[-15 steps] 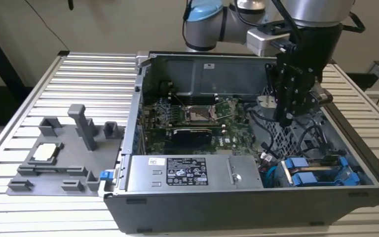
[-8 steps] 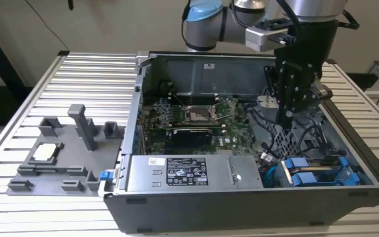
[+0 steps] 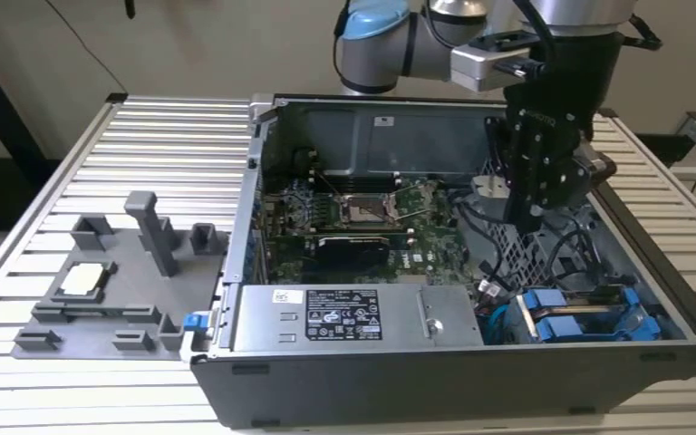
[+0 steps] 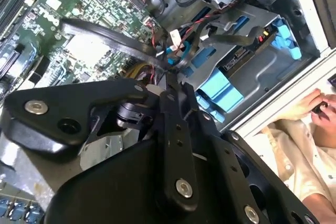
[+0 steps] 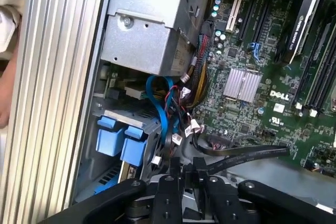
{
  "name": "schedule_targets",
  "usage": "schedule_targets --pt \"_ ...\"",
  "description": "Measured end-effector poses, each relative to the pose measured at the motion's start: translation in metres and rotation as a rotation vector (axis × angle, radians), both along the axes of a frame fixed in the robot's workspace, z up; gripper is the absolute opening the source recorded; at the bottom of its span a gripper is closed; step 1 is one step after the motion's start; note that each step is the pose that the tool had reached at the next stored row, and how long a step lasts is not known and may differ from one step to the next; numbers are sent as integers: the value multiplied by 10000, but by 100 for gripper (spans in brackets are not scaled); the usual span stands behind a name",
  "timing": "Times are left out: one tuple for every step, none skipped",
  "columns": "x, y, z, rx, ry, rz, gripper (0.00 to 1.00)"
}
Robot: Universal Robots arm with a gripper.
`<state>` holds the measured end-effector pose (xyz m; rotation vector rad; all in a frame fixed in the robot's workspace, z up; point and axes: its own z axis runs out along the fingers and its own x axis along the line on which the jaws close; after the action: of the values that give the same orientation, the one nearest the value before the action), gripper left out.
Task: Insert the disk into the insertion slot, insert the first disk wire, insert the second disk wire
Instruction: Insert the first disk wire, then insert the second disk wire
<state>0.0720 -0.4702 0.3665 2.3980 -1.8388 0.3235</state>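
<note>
My gripper (image 3: 527,222) reaches down into the open computer case, near its wall on the exterior view's right. In both wrist views its fingers stand slightly apart, at the end of a flat black wire (image 4: 105,35) (image 5: 247,153) that arcs over the motherboard. Just beyond the fingertips, the disk's bright blue carrier tabs (image 4: 220,87) (image 5: 118,140) (image 3: 565,324) sit inside the grey sheet-metal drive cage holding the insertion slot (image 4: 262,72). Blue, red and black cables bunch between the fingers and the cage.
A labelled power supply (image 3: 336,317) fills the case's front, with the motherboard (image 3: 361,217) behind it. A perforated grey cage (image 3: 506,246) stands beside my gripper. A grey fixture tray (image 3: 106,281) lies at the exterior view's left. A person's hand (image 4: 310,103) rests outside the case.
</note>
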Motion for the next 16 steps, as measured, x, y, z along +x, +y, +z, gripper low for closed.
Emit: schedule_targets --pt "-1 -1 1 83 -12 -1 24" --pt "-2 -13 1 470 -56 -2 31" --pt "-2 -42 1 955 -75 -3 31" --pt "-2 -63 1 1073 -75 -3 31" --pt "-1 -88 0 1170 -75 -3 31" --pt "-1 -114 1 1244 -75 -3 31" --pt "-1 -141 1 1301 -75 -4 31" --pt "-1 -170 0 1346 -76 -4 31" --pt "-2 -217 1 1359 -75 -4 31" --pt "-2 -240 1 1359 -75 -4 28" --pt "-2 -248 1 1360 -76 -4 21" --pt "-2 -250 1 1359 -75 -4 21" --pt "-2 -253 1 1360 -75 -4 21" --pt "-1 -256 1 1359 -75 -4 21" --pt "-1 -257 1 1360 -76 -4 21" --pt "-1 -257 1 1360 -75 -4 19"
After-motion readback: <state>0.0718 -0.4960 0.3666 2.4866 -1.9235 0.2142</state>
